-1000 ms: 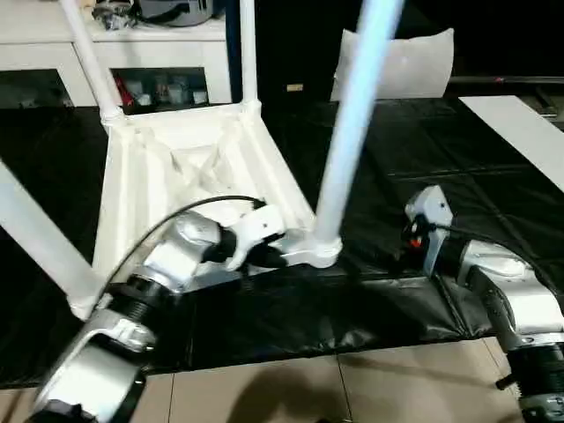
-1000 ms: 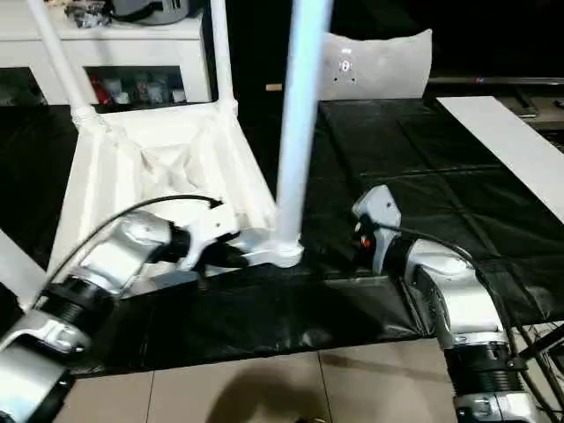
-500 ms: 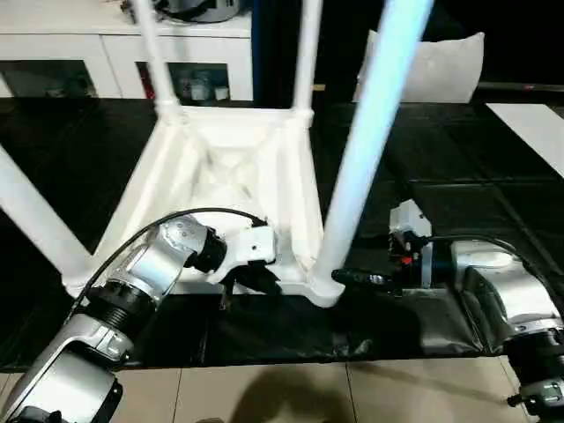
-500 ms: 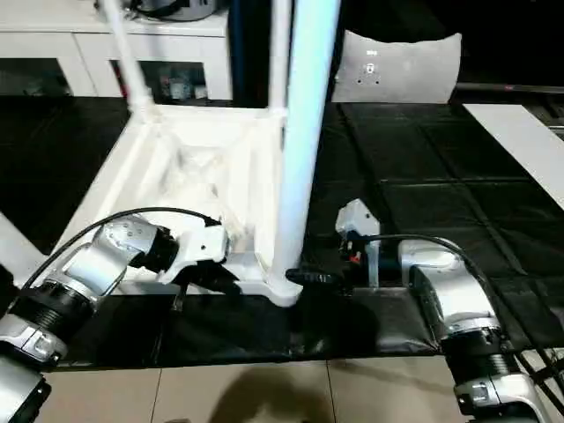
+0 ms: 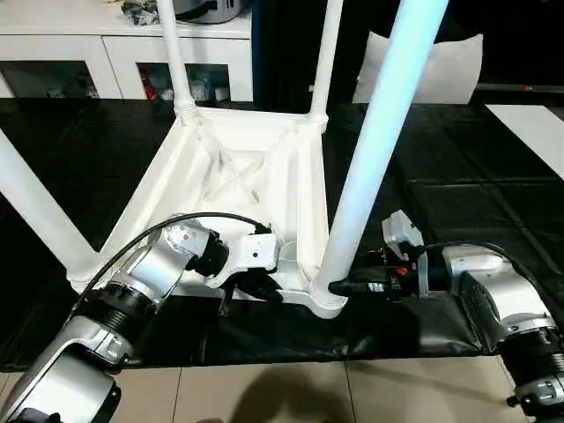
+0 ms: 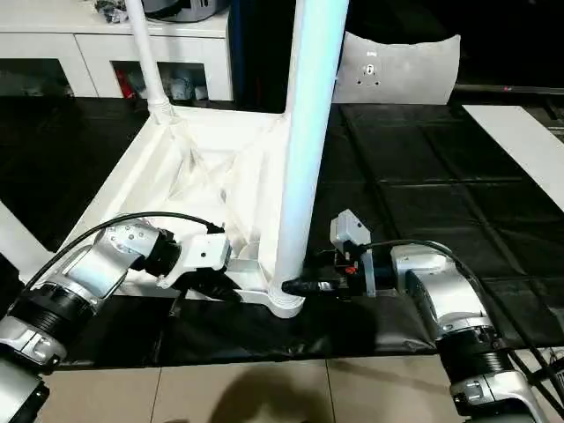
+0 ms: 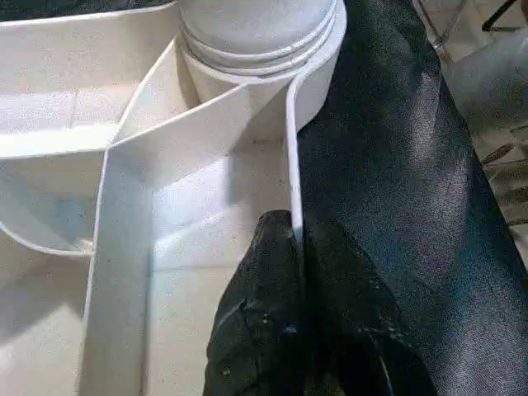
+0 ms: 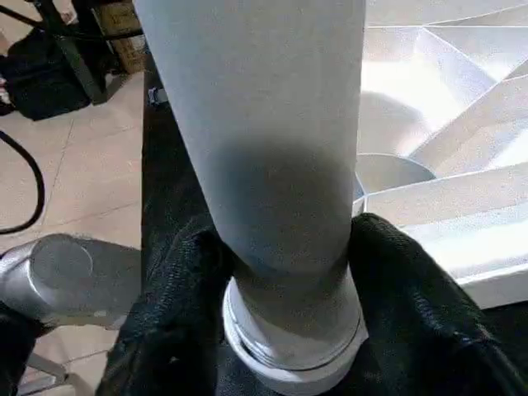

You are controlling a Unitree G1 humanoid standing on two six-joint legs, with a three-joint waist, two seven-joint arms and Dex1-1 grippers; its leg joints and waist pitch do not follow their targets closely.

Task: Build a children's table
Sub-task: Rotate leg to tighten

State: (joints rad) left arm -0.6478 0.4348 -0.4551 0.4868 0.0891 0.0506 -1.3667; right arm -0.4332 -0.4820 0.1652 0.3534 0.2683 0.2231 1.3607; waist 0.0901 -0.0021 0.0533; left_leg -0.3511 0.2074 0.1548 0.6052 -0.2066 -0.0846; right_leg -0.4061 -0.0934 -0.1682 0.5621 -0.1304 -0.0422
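Note:
The white children's table (image 5: 238, 167) lies upside down on the black mat (image 5: 467, 194), its ribbed underside facing up and its legs standing in the corner sockets. My left gripper (image 5: 264, 289) is shut on the thin front rim (image 7: 290, 148) of the top, beside the near right socket. The near right leg (image 5: 370, 167) rises from that socket. My right gripper (image 5: 339, 286) reaches in from the right at the leg's base. Its black fingers (image 8: 186, 272) press against both sides of the leg (image 8: 264, 124).
A white cabinet (image 5: 123, 44) with glass doors stands behind the table. A white panel (image 5: 441, 66) leans at the back right, and a white board (image 5: 533, 123) lies at the far right. Tiled floor (image 5: 308, 388) begins at the mat's front edge.
My right gripper has moved left to the base of the near right leg and closed around it. The left gripper keeps its hold on the rim. The camera has shifted.

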